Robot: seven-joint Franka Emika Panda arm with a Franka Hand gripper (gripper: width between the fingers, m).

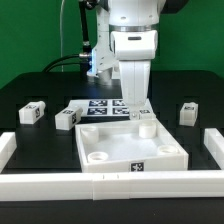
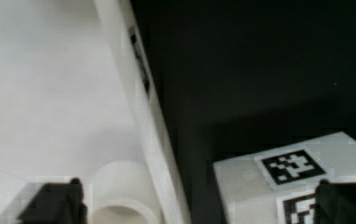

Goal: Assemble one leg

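The large white square panel [image 1: 130,150] lies in the middle of the black table, sockets up. A white stub [image 1: 147,127] stands in its far corner on the exterior view's right. It shows in the wrist view as a rounded white top [image 2: 118,192]. Four loose legs with marker tags lie on the table: two on the exterior view's left [image 1: 33,113] [image 1: 66,118], one on its right [image 1: 188,113] and one behind the panel by my gripper. My gripper [image 1: 135,112] hangs just above the panel's far edge, next to the stub. In the wrist view the gripper [image 2: 201,205] is open wide and holds nothing. Its fingers straddle the panel's wall [image 2: 148,120].
The marker board [image 1: 105,106] lies behind the panel. A low white rail [image 1: 110,186] runs along the table front, with end pieces on the exterior view's left [image 1: 8,148] and right [image 1: 214,145].
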